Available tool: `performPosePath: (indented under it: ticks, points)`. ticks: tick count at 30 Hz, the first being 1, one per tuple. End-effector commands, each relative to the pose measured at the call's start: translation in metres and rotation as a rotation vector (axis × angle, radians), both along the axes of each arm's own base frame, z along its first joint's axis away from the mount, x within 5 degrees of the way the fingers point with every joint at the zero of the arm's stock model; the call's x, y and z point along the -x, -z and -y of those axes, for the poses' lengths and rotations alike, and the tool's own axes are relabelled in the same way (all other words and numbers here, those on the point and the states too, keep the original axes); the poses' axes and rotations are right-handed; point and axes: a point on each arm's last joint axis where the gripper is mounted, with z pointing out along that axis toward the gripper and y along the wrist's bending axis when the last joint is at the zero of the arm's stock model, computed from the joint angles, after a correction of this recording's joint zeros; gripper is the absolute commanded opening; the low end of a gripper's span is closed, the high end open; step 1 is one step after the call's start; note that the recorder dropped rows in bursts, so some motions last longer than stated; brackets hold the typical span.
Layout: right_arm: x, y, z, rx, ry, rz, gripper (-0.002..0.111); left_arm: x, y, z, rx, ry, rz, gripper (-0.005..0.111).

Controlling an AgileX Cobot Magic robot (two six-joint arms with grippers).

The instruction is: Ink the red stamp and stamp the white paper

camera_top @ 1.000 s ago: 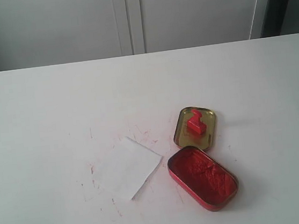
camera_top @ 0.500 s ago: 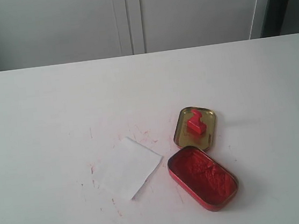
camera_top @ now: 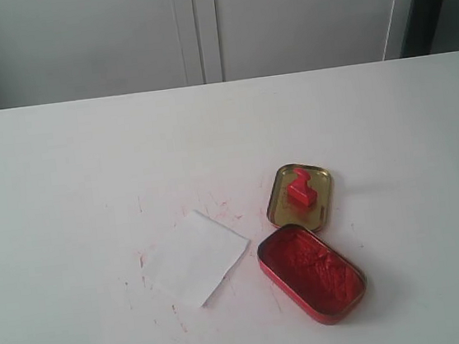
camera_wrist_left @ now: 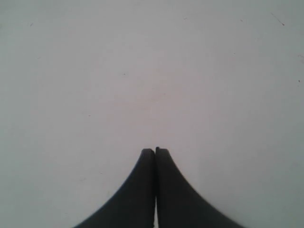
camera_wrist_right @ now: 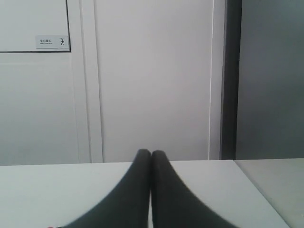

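Observation:
The red stamp [camera_top: 299,190] stands upright inside the gold oval lid [camera_top: 283,206], right of the table's middle. Just in front of the lid lies the open red ink tin [camera_top: 311,272]. The white paper [camera_top: 196,257] lies flat to the left of the tin, and no imprint shows on it. Neither arm appears in the exterior view. My left gripper [camera_wrist_left: 155,151] is shut over bare white table. My right gripper [camera_wrist_right: 151,153] is shut too, with nothing in it, pointing over the table toward the wall.
Faint red ink smudges [camera_top: 216,202] mark the white table [camera_top: 64,174] around the paper. Pale cabinet doors [camera_top: 196,26] stand behind the table's far edge, and a dark vertical strip [camera_top: 426,0] rises at the back right.

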Motion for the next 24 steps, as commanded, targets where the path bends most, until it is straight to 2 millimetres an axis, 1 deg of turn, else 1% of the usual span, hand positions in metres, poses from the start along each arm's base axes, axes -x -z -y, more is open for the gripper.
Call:
performPosePath:
  ticks: [1, 6, 8, 12, 18, 24]
  points:
    - [0.003, -0.023, -0.001, 0.020, -0.009, -0.045, 0.000, 0.000, 0.002, 0.001, 0.006, 0.008, -0.003, 0.000]
    - [-0.004, -0.049, -0.002, 0.026, -0.018, -0.200, 0.000, 0.000, 0.002, 0.001, 0.006, 0.008, -0.003, 0.000]
    - [-0.008, -0.057, -0.002, 0.027, -0.019, -0.239, 0.000, 0.000, 0.002, 0.001, 0.006, 0.008, -0.003, 0.000]
    - [-0.017, -0.068, -0.002, 0.027, -0.020, -0.261, 0.000, 0.000, 0.002, 0.001, 0.006, 0.008, -0.003, 0.000]
    - [-0.027, -0.072, -0.002, 0.027, -0.020, -0.288, 0.000, 0.000, 0.002, 0.001, 0.006, 0.008, -0.003, 0.000]
    - [-0.028, -0.068, -0.002, 0.026, -0.023, -0.336, 0.000, 0.000, 0.002, 0.001, 0.006, 0.008, -0.003, 0.000]
